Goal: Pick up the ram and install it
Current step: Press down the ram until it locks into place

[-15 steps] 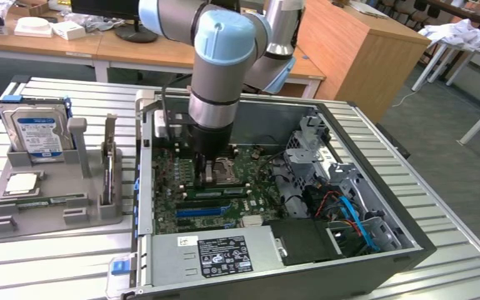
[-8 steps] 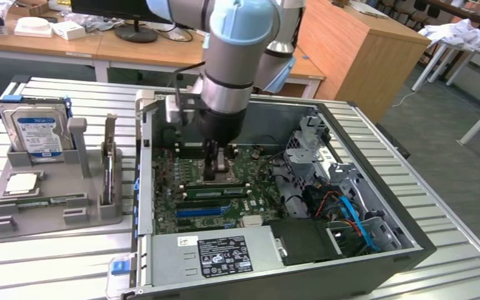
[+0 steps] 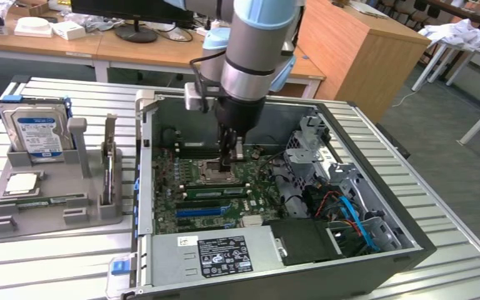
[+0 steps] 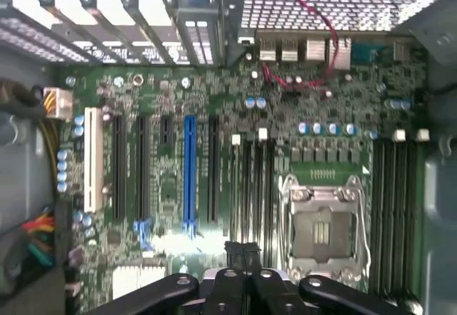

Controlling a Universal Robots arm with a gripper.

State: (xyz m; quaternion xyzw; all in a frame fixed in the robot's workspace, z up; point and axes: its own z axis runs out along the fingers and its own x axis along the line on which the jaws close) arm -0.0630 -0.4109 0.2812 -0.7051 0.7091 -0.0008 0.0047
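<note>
Exterior view: tool (image 3: 230,152) inside computer case (image 3: 407,247), near processor socket (image 3: 213,175).

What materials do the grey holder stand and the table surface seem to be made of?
The grey holder stand looks like moulded or printed plastic: a matte, uniform grey with blocky slots, though the look leaves this open. The table surface seems to be metal, probably aluminium: pale silver slats with a soft sheen and straight grooves.
</note>
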